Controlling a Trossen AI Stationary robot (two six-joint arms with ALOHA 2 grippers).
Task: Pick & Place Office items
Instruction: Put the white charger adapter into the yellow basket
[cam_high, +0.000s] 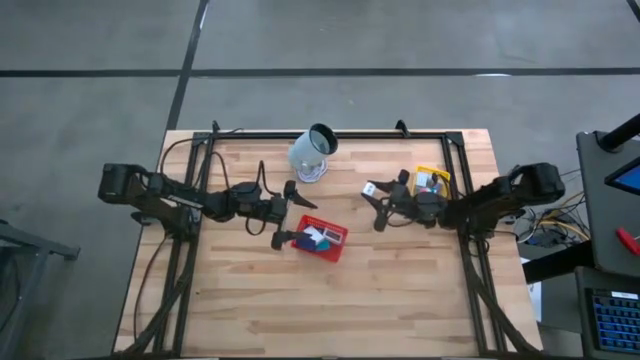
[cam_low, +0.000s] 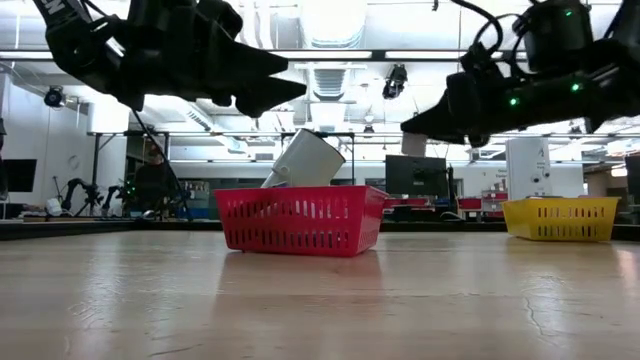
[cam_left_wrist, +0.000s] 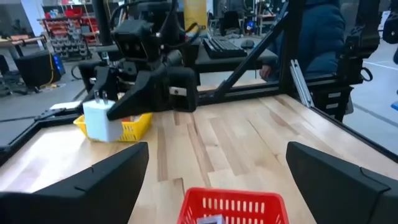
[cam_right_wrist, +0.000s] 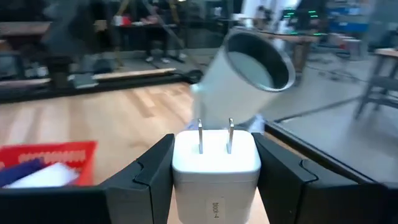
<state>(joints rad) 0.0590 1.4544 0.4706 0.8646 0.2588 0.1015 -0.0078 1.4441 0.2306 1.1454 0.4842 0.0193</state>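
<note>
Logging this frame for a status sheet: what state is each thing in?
Left pincer: open, empty, beside the red tray.
Right pincer: shut on the white charger, prongs pointing up.
Cup: tilted, mouth open.
Red tray: holds some items.
Yellow tray: upright; contents unclear.

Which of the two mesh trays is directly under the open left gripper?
The red tray, near the table's middle. The left gripper hangs open over its edge; the yellow tray sits beside the right arm.
</note>
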